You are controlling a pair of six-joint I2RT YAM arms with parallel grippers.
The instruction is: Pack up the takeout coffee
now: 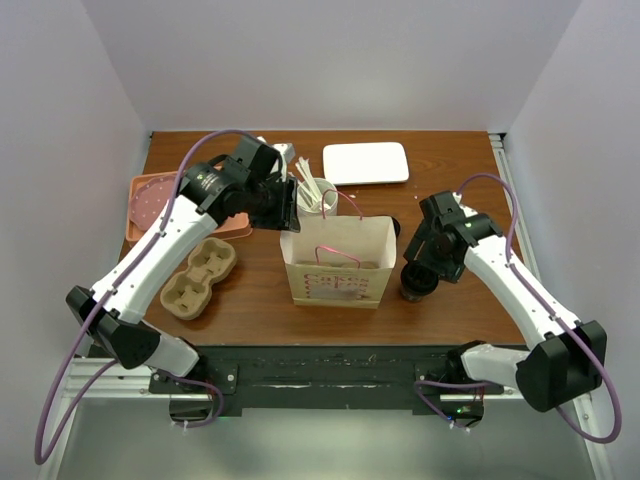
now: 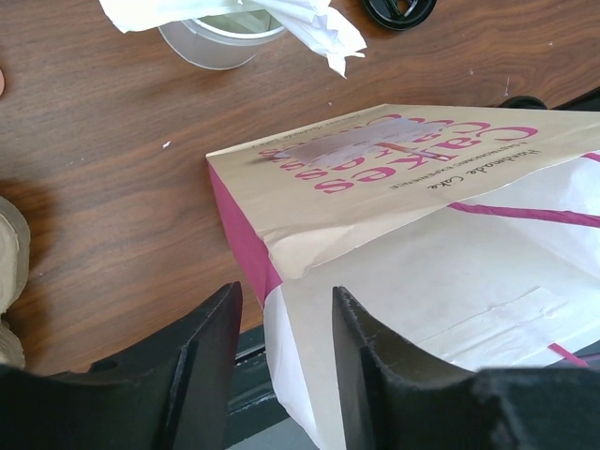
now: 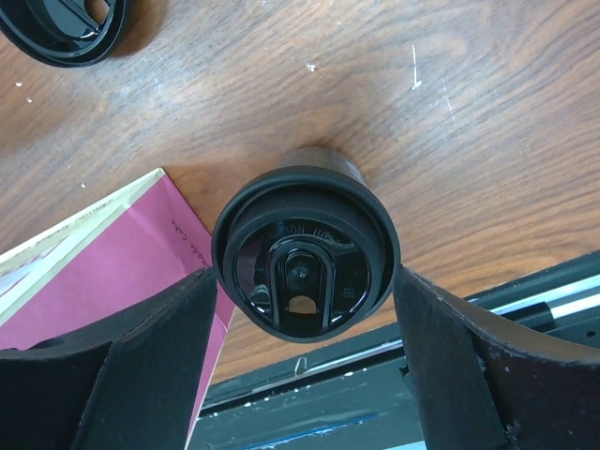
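Note:
The takeout coffee (image 3: pixel 305 253), a dark cup with a round black lid, stands on the wooden table just right of the paper bag (image 1: pixel 335 262). My right gripper (image 3: pixel 305 272) hangs over it, open, with one finger on each side of the lid; in the top view most of the cup (image 1: pixel 415 288) shows just below and left of the right gripper. My left gripper (image 2: pixel 286 291) is open at the bag's (image 2: pixel 403 187) upper left corner. The bag's rim lies loose between the fingers. The bag stands upright with its mouth open.
A white cup of stirrers and napkins (image 1: pixel 318 195) stands behind the bag, and a white tray (image 1: pixel 365 162) lies at the back. A pink tray (image 1: pixel 155 200) and a cardboard cup carrier (image 1: pixel 200 275) sit on the left. A loose black lid (image 3: pixel 61 28) lies near the bag.

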